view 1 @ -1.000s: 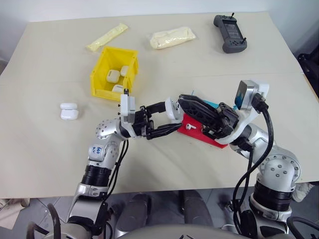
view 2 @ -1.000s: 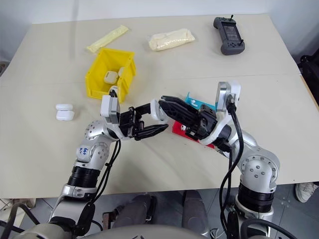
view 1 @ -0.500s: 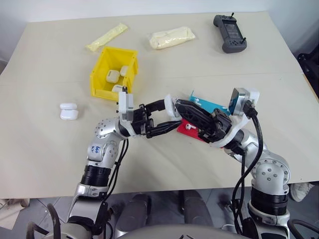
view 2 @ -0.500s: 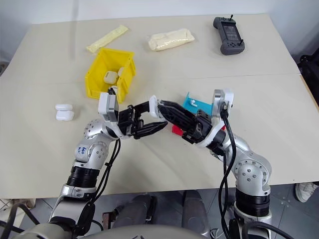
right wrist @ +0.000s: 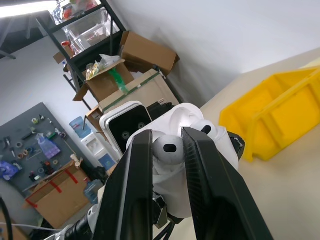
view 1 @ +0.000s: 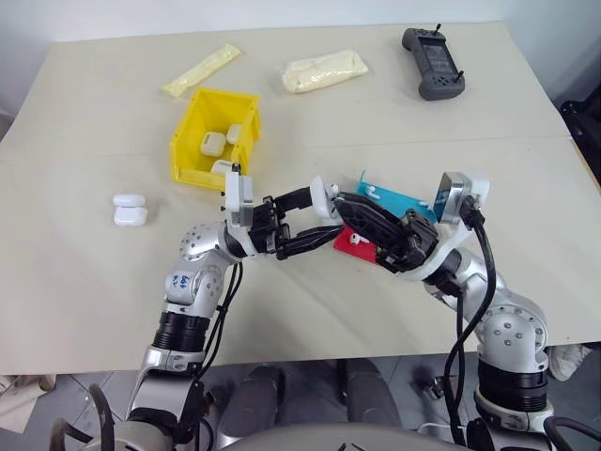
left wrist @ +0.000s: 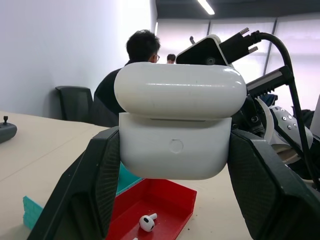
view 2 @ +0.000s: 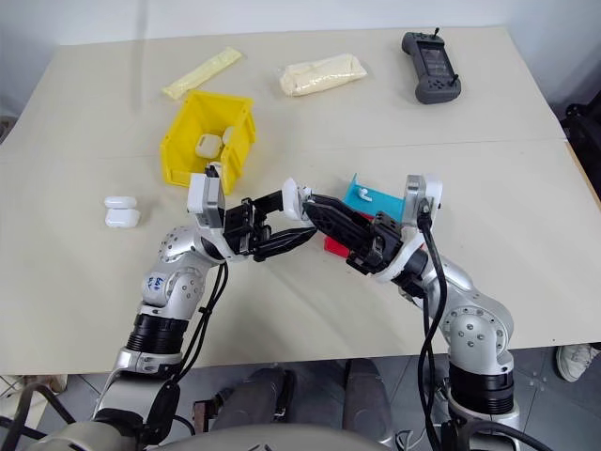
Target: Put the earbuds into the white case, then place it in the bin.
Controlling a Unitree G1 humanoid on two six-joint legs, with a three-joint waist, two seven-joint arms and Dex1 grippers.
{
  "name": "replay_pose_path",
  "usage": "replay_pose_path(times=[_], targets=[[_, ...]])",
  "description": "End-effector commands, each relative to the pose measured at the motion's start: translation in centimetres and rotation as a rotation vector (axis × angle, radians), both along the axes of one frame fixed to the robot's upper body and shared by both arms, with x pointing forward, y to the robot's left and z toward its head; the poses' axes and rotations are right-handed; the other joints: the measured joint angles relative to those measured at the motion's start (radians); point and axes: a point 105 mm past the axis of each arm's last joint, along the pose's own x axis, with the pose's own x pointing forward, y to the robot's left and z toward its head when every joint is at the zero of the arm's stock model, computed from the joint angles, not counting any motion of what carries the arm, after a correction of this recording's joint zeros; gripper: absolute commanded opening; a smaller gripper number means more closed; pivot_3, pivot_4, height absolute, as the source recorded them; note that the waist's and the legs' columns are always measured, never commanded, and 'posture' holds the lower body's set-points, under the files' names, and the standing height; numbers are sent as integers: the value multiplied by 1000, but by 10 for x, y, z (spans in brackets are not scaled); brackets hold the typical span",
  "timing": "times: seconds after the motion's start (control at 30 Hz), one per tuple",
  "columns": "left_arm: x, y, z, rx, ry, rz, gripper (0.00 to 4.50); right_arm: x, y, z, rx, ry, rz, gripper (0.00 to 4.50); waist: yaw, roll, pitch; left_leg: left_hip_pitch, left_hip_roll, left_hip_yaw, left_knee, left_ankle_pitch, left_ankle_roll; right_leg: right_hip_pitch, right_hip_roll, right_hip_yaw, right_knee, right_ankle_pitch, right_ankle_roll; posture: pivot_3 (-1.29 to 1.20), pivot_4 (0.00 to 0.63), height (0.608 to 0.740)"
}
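Right gripper (right wrist: 166,150) lowered since earlier, pinching tiny glossy white earbud (right wrist: 166,148) at small glossy white case (left wrist: 176,125) clamped in left gripper (left wrist: 172,187). Three cases in yellow plastic bin (view 1: 192,150).

Looks like a robotics lab or workshop tucked into an office space. The beige worktop (view 1: 84,282) carries test props and a black handheld controller (view 1: 433,63) at the upper right of the head view. Behind it there's a black metal shelving rack (right wrist: 75,55) stacked with cardboard boxes (right wrist: 147,52), a grey pegboard (right wrist: 30,145) hung with tools, ceiling strip lights (left wrist: 205,6), a black office chair (left wrist: 75,102), and a person (left wrist: 125,75) sitting with their back turned.
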Motion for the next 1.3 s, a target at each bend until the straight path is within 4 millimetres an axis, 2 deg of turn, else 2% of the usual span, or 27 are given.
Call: replay_pose_path(times=[0.03, 0.17, 0.27, 0.37, 0.5, 0.57, 0.7, 0.9, 1.0, 1.17, 1.3], targets=[[-4, -2, 17, -43, -67, -21, 2783, -6, 4, 2, -35, -19, 37, 2204, 0, 0, 0, 0, 0, 0, 0, 0, 0, 0, 0, 0, 0, 0, 0, 0, 150, 740], [-6, -1, 15, -24, -69, -28, 2783, 0, -13, 4, -116, -76, -35, 3446, 4, 0, 0, 0, -1, 0, 0, 0, 0, 0, 0, 0, 0, 0, 0, 0, 150, 740], [-3, 6, 8, 66, -74, 6, 2783, 3, -35, 4, -222, -111, -90, 3446, 4, 0, 0, 0, -1, 0, 0, 0, 1, 0, -1, 0, -1, 0, 0, 0, 150, 740], [3, 12, -3, 221, -105, 68, 2783, 2, -44, -1, -374, -174, -98, 3446, 3, 0, 0, 0, 0, 1, 0, 0, 1, 0, 0, 0, -1, 0, 0, 0, 150, 740], [14, 22, -15, 446, -135, 152, 2783, -3, -47, -3, -512, -267, -37, 2211, 3, 0, 0, 0, 0, 1, -2, 0, 1, 0, 0, 0, -2, 0, 0, 0, 150, 740], [15, 24, -20, 539, -157, 151, 2783, -6, -43, -4, -572, -316, 12, 1449, 4, 0, 0, 0, 0, 1, -2, 0, 1, 0, 0, 0, -2, 0, 0, 0, 150, 740], [12, 19, -23, 604, -197, 98, 2783, 0, -29, -1, -636, -379, 43, 192, 4, 0, 0, 0, 0, 1, -1, 0, 1, 0, 0, 0, -2, 0, 0, 0, 150, 740], [11, 8, -21, 613, -213, 83, 2783, 15, 2, 7, -663, -430, 82, 88, 1, 0, 0, 0, 1, 1, -2, 0, 0, 0, 0, 0, -2, 0, 0, 0, 150, 740], [9, 1, -18, 594, -222, 88, 2783, 22, 15, 0, -706, -417, 115, 88, 2, 0, 0, -1, 0, 1, -1, 0, 0, 0, 0, 0, -2, 0, 0, 0, 150, 740], [9, -1, -14, 582, -226, 104, 2783, 29, 15, -12, -762, -371, 113, 88, 3, 0, 0, -1, -1, 0, -1, 0, 1, 0, -1, -1, -2, 0, 0, 0, 150, 740], [9, 1, -12, 572, -243, 117, 2783, 36, -10, -31, -851, -329, 65, 88, 5, -1, 0, -1, 0, 0, -1, 0, 1, 0, 0, -1, -2, 0, 0, 0, 150, 740]])
